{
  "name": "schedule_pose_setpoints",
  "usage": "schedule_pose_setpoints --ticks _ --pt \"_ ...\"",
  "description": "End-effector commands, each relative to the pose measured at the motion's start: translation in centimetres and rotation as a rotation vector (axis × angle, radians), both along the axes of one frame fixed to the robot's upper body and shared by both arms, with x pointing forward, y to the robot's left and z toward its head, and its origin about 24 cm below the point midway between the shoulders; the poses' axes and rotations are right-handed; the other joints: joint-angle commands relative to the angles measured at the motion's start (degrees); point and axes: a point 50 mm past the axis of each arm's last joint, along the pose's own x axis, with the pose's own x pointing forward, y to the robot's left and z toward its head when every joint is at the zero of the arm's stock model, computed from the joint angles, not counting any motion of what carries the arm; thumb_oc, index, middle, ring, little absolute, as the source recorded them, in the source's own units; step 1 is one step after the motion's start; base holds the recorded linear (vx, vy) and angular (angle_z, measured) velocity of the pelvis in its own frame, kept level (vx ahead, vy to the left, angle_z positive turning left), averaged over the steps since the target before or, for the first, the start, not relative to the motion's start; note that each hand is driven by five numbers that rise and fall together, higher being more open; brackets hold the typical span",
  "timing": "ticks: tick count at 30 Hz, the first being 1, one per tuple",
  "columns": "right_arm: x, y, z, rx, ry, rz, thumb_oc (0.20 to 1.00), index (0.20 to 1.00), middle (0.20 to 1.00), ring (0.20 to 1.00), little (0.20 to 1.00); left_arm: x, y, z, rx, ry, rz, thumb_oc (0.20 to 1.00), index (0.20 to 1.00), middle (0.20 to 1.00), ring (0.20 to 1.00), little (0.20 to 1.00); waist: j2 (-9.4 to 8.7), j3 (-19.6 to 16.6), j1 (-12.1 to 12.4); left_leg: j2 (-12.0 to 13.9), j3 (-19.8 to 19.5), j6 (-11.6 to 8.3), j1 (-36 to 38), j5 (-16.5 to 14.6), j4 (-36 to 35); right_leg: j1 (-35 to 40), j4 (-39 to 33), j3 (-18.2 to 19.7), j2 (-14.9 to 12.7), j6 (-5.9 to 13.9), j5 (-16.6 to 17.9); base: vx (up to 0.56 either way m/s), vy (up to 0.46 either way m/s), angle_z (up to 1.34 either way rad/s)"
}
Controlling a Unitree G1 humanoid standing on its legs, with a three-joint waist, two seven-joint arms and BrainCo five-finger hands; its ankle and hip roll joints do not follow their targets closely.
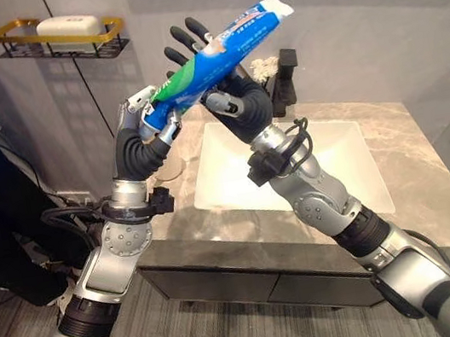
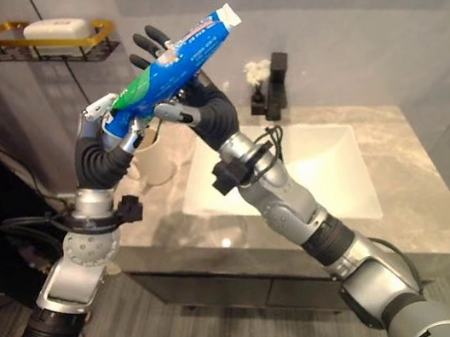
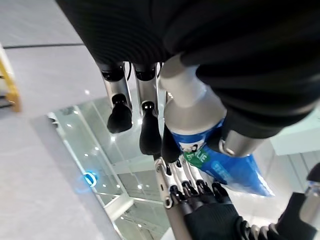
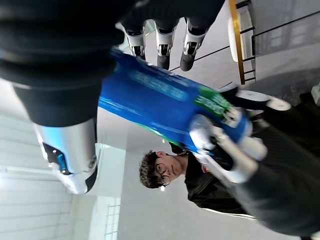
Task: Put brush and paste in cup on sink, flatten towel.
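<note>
Both hands meet on the toothpaste tube (image 1: 211, 58), high above the sink (image 1: 327, 160): left hand (image 1: 147, 117) clamps its cap end, right hand (image 1: 231, 98) cradles loosely. Mistimed release risks a drop.

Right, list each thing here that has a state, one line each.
Toothpaste tube: held up over the counter, tilted, capped end low in the left hand.
Left hand: fingers curled round the tube's capped end.
Right hand: behind the tube's middle, fingers straight.
Cup: upright on the counter left of the sink.
Sink: basin bare.
Faucet: no water running.
Soap: lying on the wall shelf.
</note>
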Motion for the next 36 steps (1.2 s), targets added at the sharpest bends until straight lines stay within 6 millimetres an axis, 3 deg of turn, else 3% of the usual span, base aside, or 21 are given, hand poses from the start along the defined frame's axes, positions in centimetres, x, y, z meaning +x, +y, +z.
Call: schedule_pose_setpoints --ticks 1,9,10,11,12,20,21,22,23,31,36 --pt "-0.7 -1.0 3.8 0.195 -0.119 0.008 1.000 1.000 1.000 1.000 1.000 -0.4 -0.6 1.7 -0.021 -0.066 -0.090 0.200 0.200 0.200 0.200 0.200 -2.35 -3.4 -0.4 4.2 2.6 -4.42 -1.6 2.0 0.6 0.7 -0.1 2.2 -8.9 5.65 2.7 0.01 0.006 0.27" --pt "-1.3 -0.9 4.6 0.273 -0.132 0.014 1.000 1.000 1.000 1.000 1.000 -0.3 -0.3 0.3 -0.044 0.000 -0.088 0.200 0.200 0.200 0.200 0.200 -3.08 -3.4 0.6 3.7 1.6 -4.08 -2.6 2.0 0.6 0.7 -0.1 1.2 -9.3 5.64 2.7 0.01 0.006 0.10" --pt "-1.3 -0.9 4.6 0.273 -0.132 0.014 0.890 0.890 0.890 0.890 0.890 -0.3 -0.3 0.3 -0.044 0.000 -0.088 0.200 0.200 0.200 0.200 0.200 -3.09 -3.4 0.6 3.7 1.6 -4.07 -2.6 2.0 0.6 0.7 -0.1 1.2 -9.3 5.64 2.7 0.00 0.000 0.00" --pt "-1.4 -0.8 4.4 0.280 -0.120 0.017 0.485 0.485 0.485 0.485 0.485 -0.3 -0.5 0.0 -0.048 0.011 -0.094 0.200 0.200 0.200 0.200 0.200 -3.20 -3.4 0.7 3.6 1.5 -4.04 -2.7 2.0 0.6 0.7 -0.1 1.0 -9.4 5.63 2.8 0.00 0.000 0.00" --pt "-1.2 -0.8 3.9 0.285 -0.098 0.015 0.200 0.200 0.200 0.200 0.200 -0.2 -0.6 -0.2 -0.050 0.022 -0.095 0.200 0.200 0.200 0.200 0.200 -3.33 -3.5 0.9 3.5 1.4 -3.97 -2.8 2.0 0.6 0.8 -0.1 0.9 -9.5 5.62 2.7 0.00 0.000 0.00" --pt "-0.8 -1.2 3.2 0.311 -0.058 -0.019 0.200 0.200 0.200 0.200 0.200 -0.1 -0.7 -0.9 -0.059 0.054 -0.092 0.200 0.200 0.200 0.200 0.200 -3.75 -3.3 1.4 3.2 0.6 -3.80 -3.5 2.1 0.6 0.9 -0.1 0.2 -9.7 5.53 2.6 0.00 0.003 0.02" --pt "-0.5 -1.8 2.8 0.316 -0.041 -0.070 0.200 0.200 0.200 0.200 0.200 -0.1 -0.6 -1.3 -0.070 0.076 -0.096 0.476 0.476 0.476 0.476 0.476 -4.04 -3.1 1.8 2.9 0.1 -3.69 -3.9 2.2 0.6 1.1 -0.1 -0.3 -9.8 5.58 2.7 0.01 0.013 0.13" --pt "-0.4 -1.9 2.7 0.310 -0.038 -0.089 0.200 0.200 0.200 0.200 0.200 -0.2 -0.6 -1.4 -0.068 0.083 -0.100 0.912 0.912 0.912 0.912 0.912 -4.18 -3.1 2.0 2.8 -0.2 -3.64 -4.0 2.2 0.6 1.1 -0.1 -0.5 -9.8 5.56 2.7 0.01 0.008 0.17" --pt "-0.4 -1.9 2.7 0.311 -0.038 -0.090 0.200 0.200 0.200 0.200 0.200 -0.2 -0.6 -1.4 -0.067 0.084 -0.100 1.000 1.000 1.000 1.000 1.000 -4.19 -3.1 1.9 2.8 -0.3 -3.63 -4.0 2.2 0.6 1.1 -0.1 -0.6 -9.8 5.56 2.7 0.01 0.003 0.17" --pt "0.8 -4.0 2.8 0.261 -0.045 -0.309 0.200 0.200 0.200 0.200 0.200 -1.8 0.7 -3.6 -0.104 0.190 -0.110 1.000 1.000 1.000 1.000 1.000 -4.97 -2.1 4.8 1.7 -2.8 -3.19 -5.8 2.7 0.6 2.0 -0.1 -3.0 -10.2 5.55 2.5 0.01 0.003 0.21" --pt "1.8 -6.3 5.2 0.194 -0.141 -0.473 0.200 0.200 0.200 0.200 0.200 -3.8 3.6 -7.1 -0.185 0.383 -0.097 1.000 1.000 1.000 1.000 1.000 -4.96 -1.2 8.2 0.7 -4.7 -2.97 -7.0 3.1 0.6 2.8 -0.1 -4.9 -10.6 5.68 2.5 0.03 0.001 0.22"
